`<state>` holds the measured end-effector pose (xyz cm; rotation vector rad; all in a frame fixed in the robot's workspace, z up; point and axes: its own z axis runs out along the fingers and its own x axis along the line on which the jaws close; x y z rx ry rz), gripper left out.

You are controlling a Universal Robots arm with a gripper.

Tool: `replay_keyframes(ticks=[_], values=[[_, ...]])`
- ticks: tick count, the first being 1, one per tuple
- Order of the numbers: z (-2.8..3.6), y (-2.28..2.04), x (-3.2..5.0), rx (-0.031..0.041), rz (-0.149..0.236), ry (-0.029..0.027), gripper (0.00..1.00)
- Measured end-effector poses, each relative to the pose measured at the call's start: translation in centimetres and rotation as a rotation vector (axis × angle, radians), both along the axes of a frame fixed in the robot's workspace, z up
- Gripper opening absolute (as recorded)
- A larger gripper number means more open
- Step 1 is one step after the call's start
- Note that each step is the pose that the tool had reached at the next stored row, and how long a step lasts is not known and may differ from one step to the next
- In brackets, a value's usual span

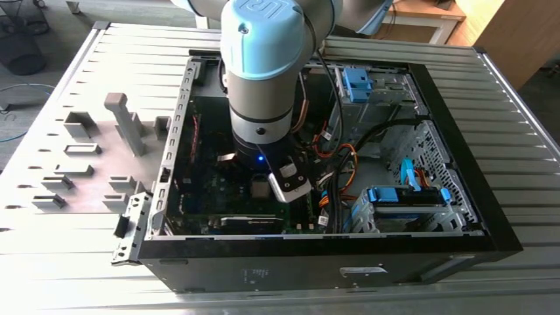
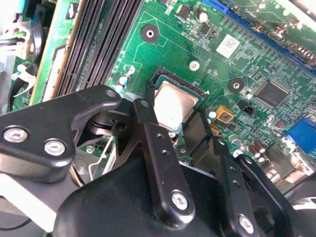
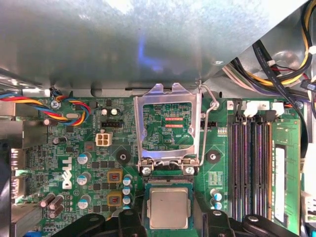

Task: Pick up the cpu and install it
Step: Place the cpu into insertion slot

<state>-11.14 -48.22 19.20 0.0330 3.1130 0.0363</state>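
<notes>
The cpu [image 3: 169,206] is a small square chip with a silvery top, sitting squarely over the black socket on the green motherboard [image 3: 89,163]. In both wrist views my gripper [image 3: 170,219] straddles it, with a black finger against each of two opposite edges, shut on it. In the second wrist view the cpu [image 2: 174,102] lies between the fingertips [image 2: 144,109] of the gripper [image 2: 173,116], and the socket's dark rim shows around it. The metal load plate [image 3: 170,126] stands hinged open beyond the socket. In the exterior view the arm reaches down into the open computer case [image 1: 188,98].
Memory slots [image 3: 252,168] run beside the socket. Cable bundles [image 3: 281,59] and blue drive brackets [image 1: 398,195] crowd the case towards the exterior view's right. Grey holder blocks [image 1: 127,121] stand on the slatted table [image 1: 70,223] at the exterior view's left.
</notes>
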Motion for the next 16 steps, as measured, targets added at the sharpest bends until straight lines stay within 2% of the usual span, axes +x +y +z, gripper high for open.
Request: replay_keyframes(ticks=[16], values=[[-0.17,0.00,0.12,0.0001,0.002,-0.0001,0.47]])
